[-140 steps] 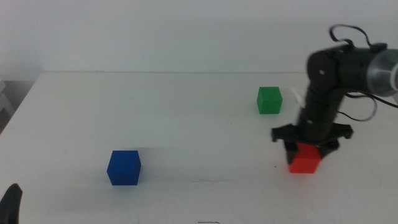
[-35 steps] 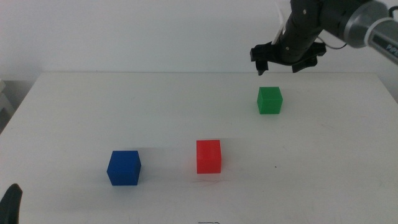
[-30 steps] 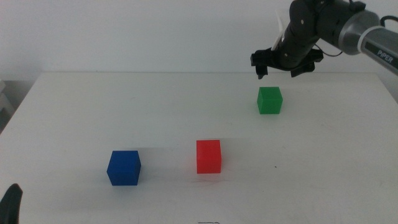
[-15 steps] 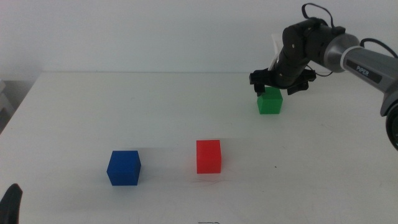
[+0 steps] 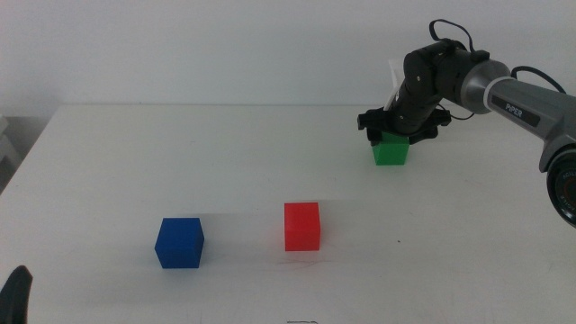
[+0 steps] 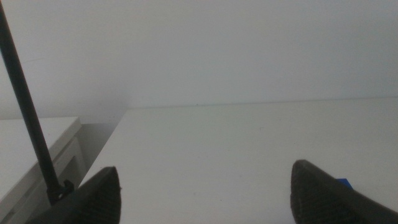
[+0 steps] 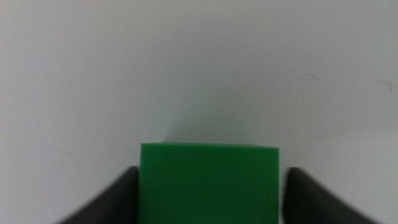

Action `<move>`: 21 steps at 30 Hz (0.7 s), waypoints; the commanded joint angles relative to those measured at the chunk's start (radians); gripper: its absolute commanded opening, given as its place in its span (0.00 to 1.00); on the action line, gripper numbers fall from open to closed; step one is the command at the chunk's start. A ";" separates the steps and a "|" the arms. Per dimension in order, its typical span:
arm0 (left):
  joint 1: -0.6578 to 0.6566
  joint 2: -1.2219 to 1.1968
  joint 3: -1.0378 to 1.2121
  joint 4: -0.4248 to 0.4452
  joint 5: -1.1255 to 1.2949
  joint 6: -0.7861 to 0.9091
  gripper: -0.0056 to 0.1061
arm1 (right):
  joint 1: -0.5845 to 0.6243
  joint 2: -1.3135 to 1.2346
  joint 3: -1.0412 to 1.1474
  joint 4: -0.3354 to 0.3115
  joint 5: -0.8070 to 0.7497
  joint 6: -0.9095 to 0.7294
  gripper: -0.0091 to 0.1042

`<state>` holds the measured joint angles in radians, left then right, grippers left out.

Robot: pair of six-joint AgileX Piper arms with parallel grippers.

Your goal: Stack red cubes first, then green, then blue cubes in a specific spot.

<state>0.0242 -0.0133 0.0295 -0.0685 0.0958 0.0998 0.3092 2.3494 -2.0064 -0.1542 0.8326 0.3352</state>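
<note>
The right gripper (image 5: 397, 133) has dropped from above onto the green cube (image 5: 391, 150), jaws spread either side, seemingly not yet pressing. The matte red cube (image 5: 301, 226) sits well nearer than the green one, on bare white table (image 5: 180, 153), the blue cube (image 5: 179, 243) beside it. The left gripper (image 6: 205, 186) waits, jaws apart, near the blue cube.

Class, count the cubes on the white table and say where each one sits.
3. The blue cube is front left, the red cube stands apart to its right, and the green cube sits far right, between the open jaws of the right tool. None appears hidden.
</note>
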 commanded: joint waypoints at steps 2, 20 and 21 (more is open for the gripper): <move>-0.002 -0.020 -0.003 -0.005 -0.077 -0.012 0.89 | -0.009 -0.068 -0.030 -0.013 -0.032 -0.001 0.35; -0.002 -0.020 -0.003 -0.005 -0.077 -0.012 0.89 | 0.069 -0.615 0.509 -0.112 -0.220 0.206 0.07; -0.002 -0.020 -0.003 -0.005 -0.077 -0.012 0.89 | 0.092 -0.652 0.544 -0.135 -0.196 0.228 0.07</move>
<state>0.0242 -0.0133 0.0295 -0.0685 0.0958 0.0998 0.3746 1.8024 -1.5011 -0.2322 0.6742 0.5295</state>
